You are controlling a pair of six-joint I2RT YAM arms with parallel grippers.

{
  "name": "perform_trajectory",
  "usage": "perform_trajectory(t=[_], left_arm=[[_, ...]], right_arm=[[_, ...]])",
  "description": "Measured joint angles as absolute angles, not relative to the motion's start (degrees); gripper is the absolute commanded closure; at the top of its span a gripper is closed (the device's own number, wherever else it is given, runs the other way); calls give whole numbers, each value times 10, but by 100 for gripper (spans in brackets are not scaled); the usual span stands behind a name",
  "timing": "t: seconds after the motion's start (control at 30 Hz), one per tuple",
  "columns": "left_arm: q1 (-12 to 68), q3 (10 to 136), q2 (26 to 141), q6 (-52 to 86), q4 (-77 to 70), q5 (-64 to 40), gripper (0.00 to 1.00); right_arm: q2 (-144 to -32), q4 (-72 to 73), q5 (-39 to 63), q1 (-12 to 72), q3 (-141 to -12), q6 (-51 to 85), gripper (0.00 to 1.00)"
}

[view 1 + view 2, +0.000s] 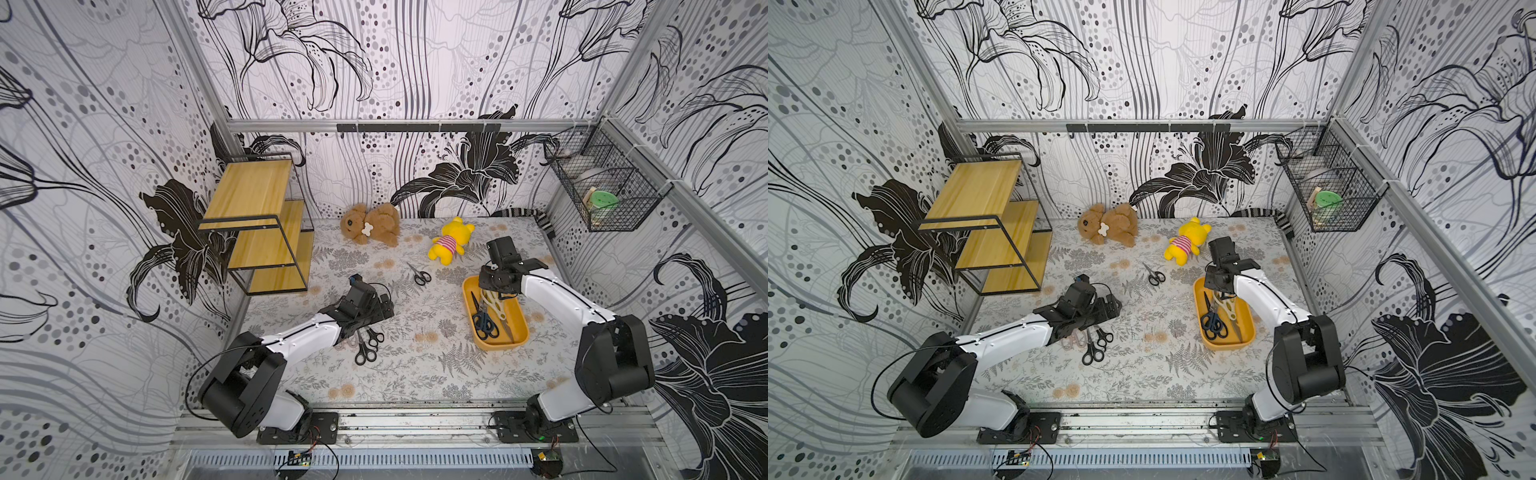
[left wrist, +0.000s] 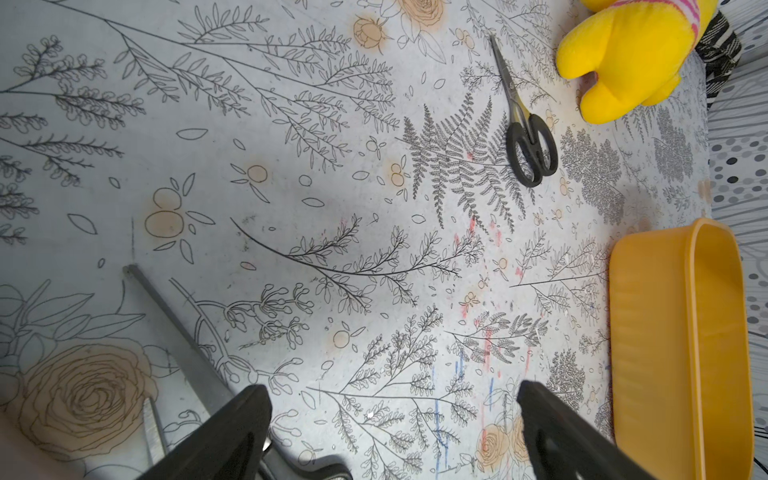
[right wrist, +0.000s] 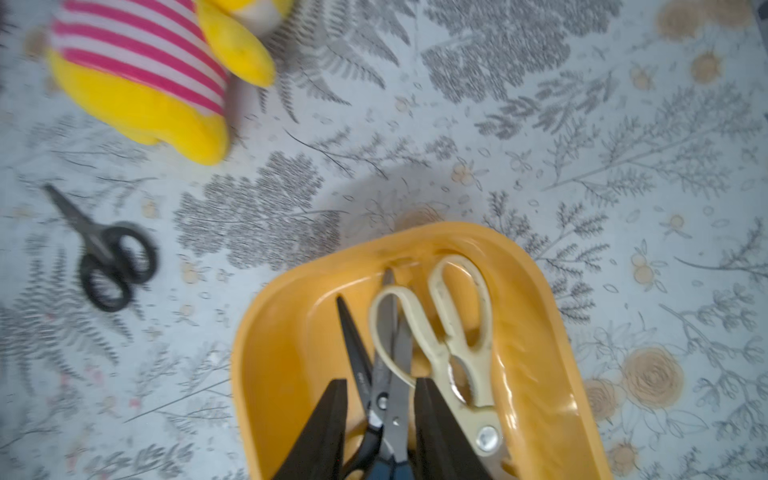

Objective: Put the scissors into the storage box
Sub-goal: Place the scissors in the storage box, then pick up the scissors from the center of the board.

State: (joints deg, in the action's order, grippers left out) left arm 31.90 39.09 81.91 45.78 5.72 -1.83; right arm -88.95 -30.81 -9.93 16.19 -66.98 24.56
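Fern-printed table: the right jaws are seen slightly apart astride dark-handled scissors lying in the storage box beneath them. Full widening before a straight lift is advised, lest the cream shears alongside be snagged.

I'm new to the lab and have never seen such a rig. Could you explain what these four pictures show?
Two robot arms, the left arm and right arm, stand at the edge of a flowered table. Two pictures look down from overhead; two come from cameras on the wrists. On the table lie small black scissors, more pairs beside the left arm, a brown plush dog, a yellow plush toy and an orange storage box holding cream shears and darker pairs. The left arm's jaws stand wide open, holding nothing. The right arm's jaws, slightly apart, straddle the darker pairs lying in the box.
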Motion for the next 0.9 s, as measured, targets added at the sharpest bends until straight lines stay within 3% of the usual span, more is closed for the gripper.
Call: perform_trajectory(t=[0.17,0.5,0.9], left_arm=[[319,378,819,462,49,-10,3],[312,355,786,453,48,16,3],[285,346,754,452,50,34,3]], right_arm=[[-916,-309,-90,217,-730,246,67],[-1111,-319,-74,305,-894,239,68],[-1269,-352,-30,319,-1042,190,69]])
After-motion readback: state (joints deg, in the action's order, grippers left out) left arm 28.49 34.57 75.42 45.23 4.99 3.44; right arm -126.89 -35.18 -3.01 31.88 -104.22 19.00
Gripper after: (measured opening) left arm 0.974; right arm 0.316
